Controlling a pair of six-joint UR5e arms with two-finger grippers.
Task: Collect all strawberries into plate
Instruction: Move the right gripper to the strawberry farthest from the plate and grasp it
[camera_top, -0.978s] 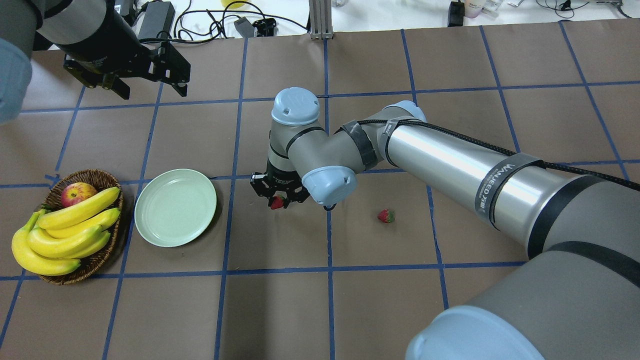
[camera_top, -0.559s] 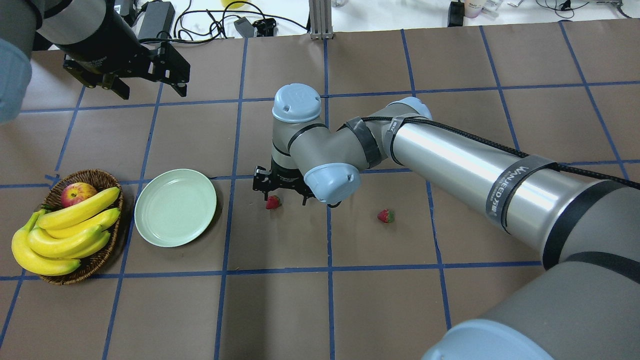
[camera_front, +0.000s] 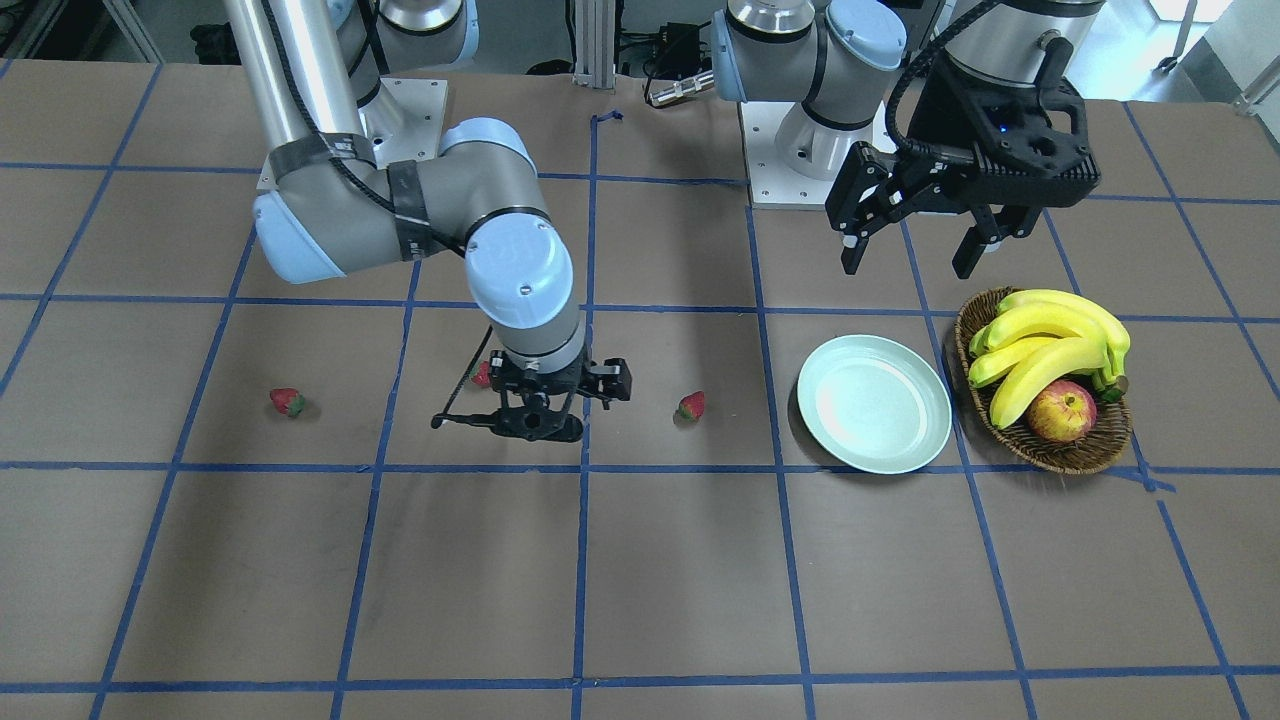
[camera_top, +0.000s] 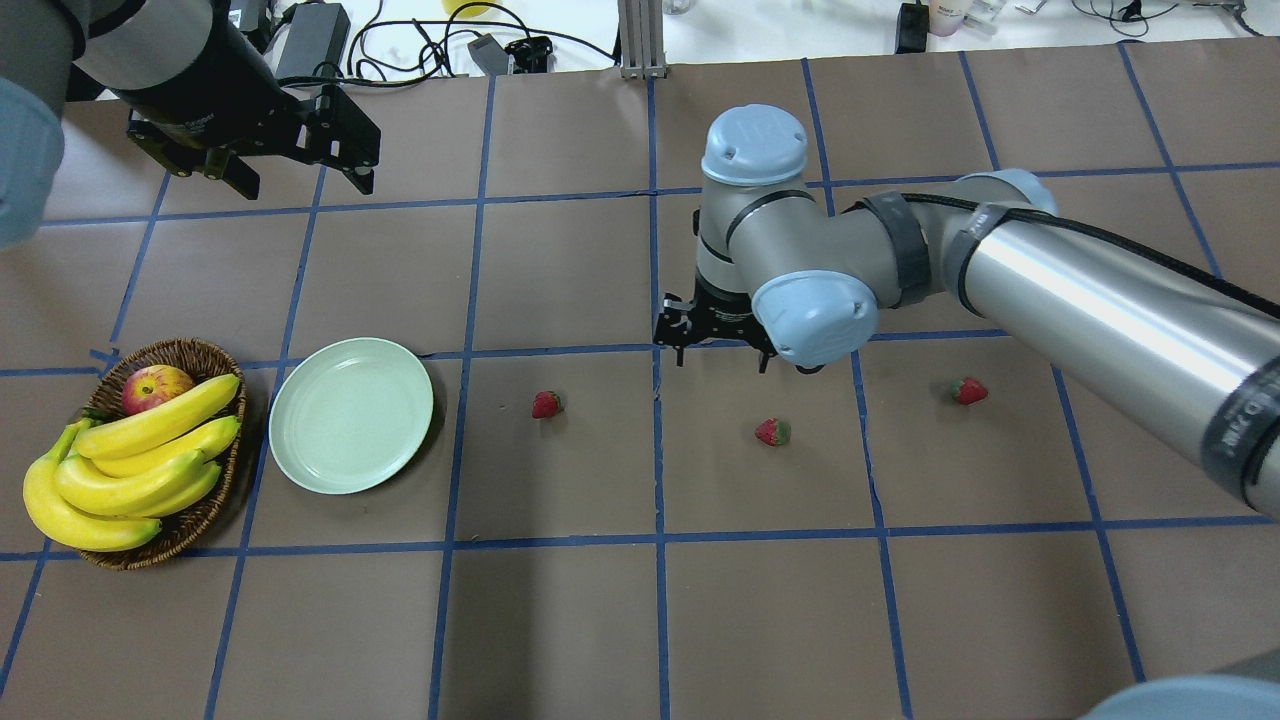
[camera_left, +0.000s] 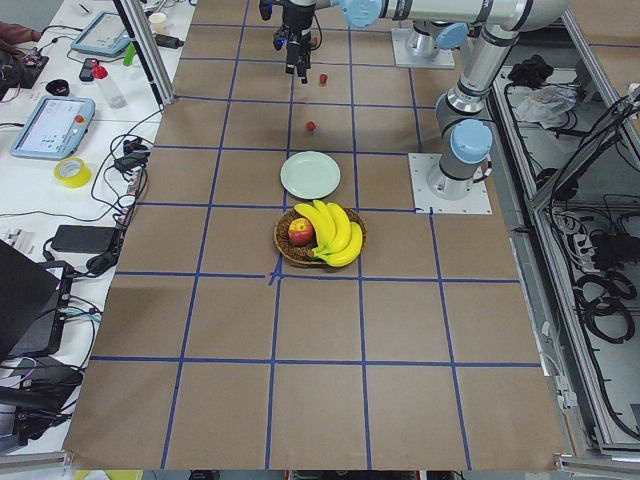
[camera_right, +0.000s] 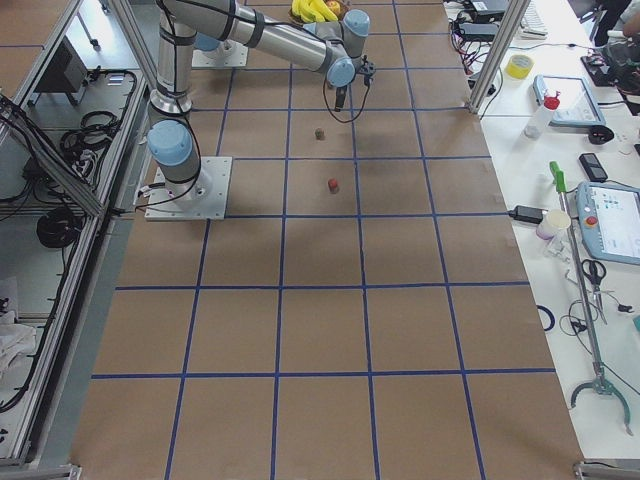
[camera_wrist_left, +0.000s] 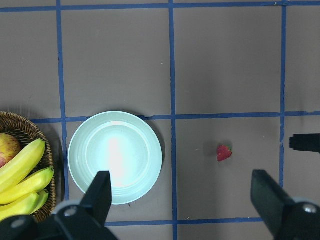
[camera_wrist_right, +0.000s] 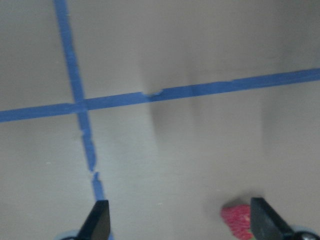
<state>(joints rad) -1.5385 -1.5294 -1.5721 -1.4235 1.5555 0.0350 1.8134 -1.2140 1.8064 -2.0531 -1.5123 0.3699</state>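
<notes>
Three strawberries lie on the brown table: one (camera_top: 547, 404) right of the plate, one (camera_top: 772, 432) in the middle, one (camera_top: 969, 390) further right. The mint plate (camera_top: 351, 415) is empty; it also shows in the front view (camera_front: 874, 403) and the left wrist view (camera_wrist_left: 115, 157). My right gripper (camera_top: 716, 352) is open and empty, hovering just behind and left of the middle strawberry, whose edge shows in the right wrist view (camera_wrist_right: 240, 222). My left gripper (camera_top: 305, 183) is open and empty, held high behind the plate.
A wicker basket (camera_top: 190, 355) with bananas (camera_top: 140, 450) and an apple (camera_top: 155, 385) stands left of the plate. Cables and power bricks (camera_top: 310, 40) lie beyond the table's far edge.
My right gripper let go of the strawberry right of the plate, rose, and moved right toward the middle strawberry. The right arm's swing uncovered the third strawberry. The left arm has not moved.
</notes>
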